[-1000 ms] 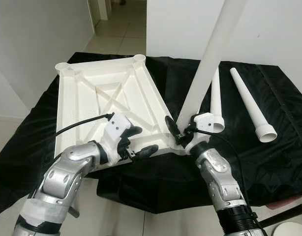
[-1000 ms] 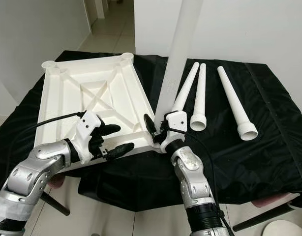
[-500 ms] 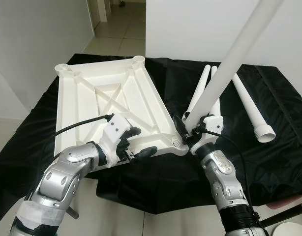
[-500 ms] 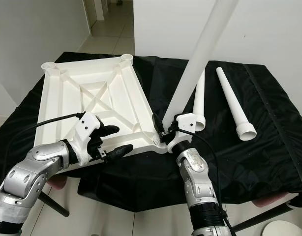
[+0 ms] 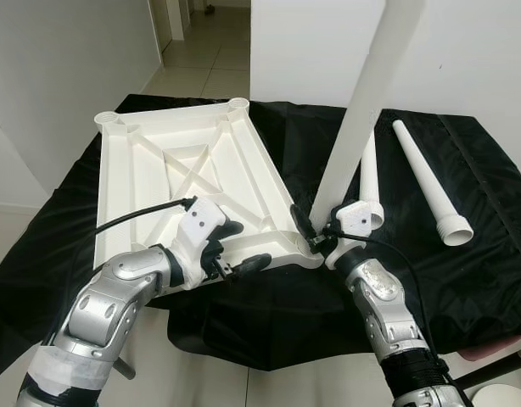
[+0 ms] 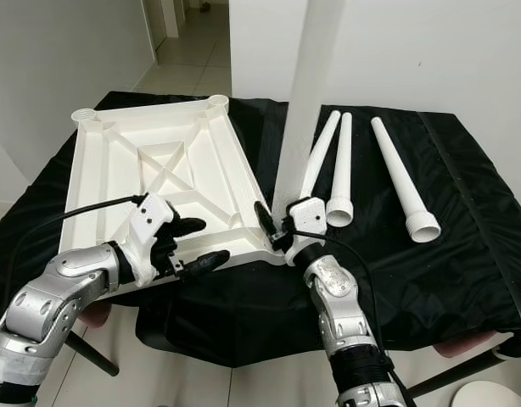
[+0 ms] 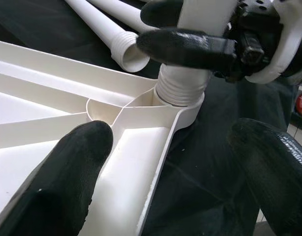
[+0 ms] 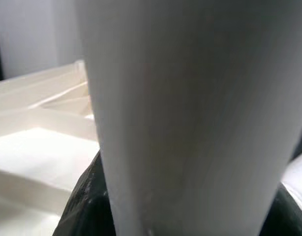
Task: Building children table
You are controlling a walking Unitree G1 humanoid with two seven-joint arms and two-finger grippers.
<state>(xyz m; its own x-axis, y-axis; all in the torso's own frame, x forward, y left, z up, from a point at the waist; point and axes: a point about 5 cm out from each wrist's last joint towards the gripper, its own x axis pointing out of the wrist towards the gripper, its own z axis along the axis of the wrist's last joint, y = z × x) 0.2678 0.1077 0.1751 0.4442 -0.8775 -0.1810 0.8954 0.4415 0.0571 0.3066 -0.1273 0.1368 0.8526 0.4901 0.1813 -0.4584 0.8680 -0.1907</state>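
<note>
The white plastic table top (image 5: 193,182) lies upside down on the worktop (image 5: 464,280), its ribbed underside and round corner sockets facing up. At its near right corner the right tool (image 5: 316,237) is clenched around a long white tapered leg (image 5: 362,110), whose ridged foot sits in the corner socket (image 7: 178,96). Half a second ago this leg leaned far over to the right; now it stands steeper, close to upright with only a slight lean. The left tool (image 5: 235,250) hovers at the near edge of the table top, one finger (image 7: 67,177) over the ribbed underside and the other off the edge, fingers spread and gripping nothing, much as before. Three more legs (image 6: 396,174) lie loose on the worktop to the right, wide ends toward the robot, two close together and one apart. A black cloth with a slight sheen covers the worktop. White walls (image 5: 65,76) stand around it and a pale tiled floor (image 5: 197,55) leads away behind.
</note>
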